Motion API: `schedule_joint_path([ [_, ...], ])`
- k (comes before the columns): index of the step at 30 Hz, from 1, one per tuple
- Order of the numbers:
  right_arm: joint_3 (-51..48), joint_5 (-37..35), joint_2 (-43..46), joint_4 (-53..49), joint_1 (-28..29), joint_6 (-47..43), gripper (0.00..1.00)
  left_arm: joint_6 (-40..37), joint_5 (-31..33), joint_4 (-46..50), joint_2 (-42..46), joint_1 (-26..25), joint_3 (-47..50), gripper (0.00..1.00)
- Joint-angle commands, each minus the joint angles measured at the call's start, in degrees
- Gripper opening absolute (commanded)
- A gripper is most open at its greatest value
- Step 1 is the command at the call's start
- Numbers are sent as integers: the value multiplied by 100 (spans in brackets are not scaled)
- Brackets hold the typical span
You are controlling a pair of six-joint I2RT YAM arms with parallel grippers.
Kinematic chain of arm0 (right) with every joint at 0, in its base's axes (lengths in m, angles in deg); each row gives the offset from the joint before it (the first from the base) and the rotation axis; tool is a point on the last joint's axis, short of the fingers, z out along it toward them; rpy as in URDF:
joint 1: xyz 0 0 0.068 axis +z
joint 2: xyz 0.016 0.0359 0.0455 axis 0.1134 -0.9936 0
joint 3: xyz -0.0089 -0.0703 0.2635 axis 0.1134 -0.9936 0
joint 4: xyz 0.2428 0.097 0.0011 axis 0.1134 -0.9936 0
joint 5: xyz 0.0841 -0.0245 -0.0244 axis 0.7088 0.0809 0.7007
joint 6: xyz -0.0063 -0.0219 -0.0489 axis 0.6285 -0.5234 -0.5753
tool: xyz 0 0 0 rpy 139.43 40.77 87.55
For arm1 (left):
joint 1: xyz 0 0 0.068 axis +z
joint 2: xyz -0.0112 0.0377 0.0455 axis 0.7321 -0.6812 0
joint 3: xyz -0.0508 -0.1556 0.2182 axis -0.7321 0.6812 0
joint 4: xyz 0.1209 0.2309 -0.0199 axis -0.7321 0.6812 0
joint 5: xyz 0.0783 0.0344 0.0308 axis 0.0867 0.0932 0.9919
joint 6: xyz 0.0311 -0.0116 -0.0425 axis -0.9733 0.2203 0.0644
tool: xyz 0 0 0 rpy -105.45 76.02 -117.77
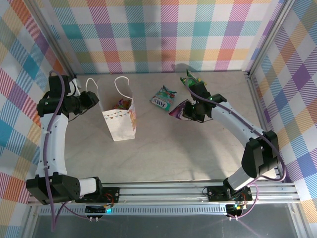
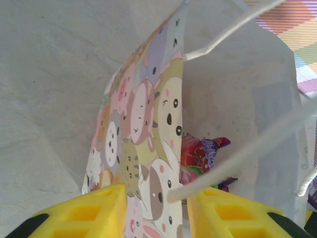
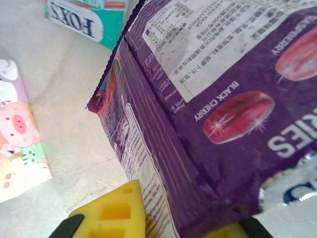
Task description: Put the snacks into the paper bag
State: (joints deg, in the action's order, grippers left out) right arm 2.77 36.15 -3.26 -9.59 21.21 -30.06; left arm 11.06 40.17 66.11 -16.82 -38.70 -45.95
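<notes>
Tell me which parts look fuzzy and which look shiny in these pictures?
Left wrist view: the yellow fingers and white cord look fuzzy, too close. Right wrist view: the purple packet reads sharp, with a shiny silver patch at its lower edge. Top view: soft shadows, nothing blurry.

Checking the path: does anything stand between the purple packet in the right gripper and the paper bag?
Only the teal packet lies flat on the table roughly between the purple packet, held by the right gripper, and the paper bag; carried high, it should clear.
</notes>
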Motion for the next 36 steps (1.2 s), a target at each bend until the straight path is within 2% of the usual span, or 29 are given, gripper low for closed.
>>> schedule_joint_path([
  [1, 364, -62, 237, 45, 107, -173, 11, -50, -148, -28, -71, -147, -153, 39],
  [10, 907, -264, 289, 32, 498, -509, 11, -71, 162, 30, -232, -322, -139, 38],
  [14, 1123, -403, 320, 86, 708, -747, 11, -31, 295, -23, -231, -323, -84, 34],
  [26, 1947, -570, 294, 258, 1066, -1376, 11, 133, 29, -354, -204, -318, 133, 18],
  [36, 2386, -546, 383, 522, 1320, -1865, 11, 219, 134, -421, -227, -317, 203, 11],
])
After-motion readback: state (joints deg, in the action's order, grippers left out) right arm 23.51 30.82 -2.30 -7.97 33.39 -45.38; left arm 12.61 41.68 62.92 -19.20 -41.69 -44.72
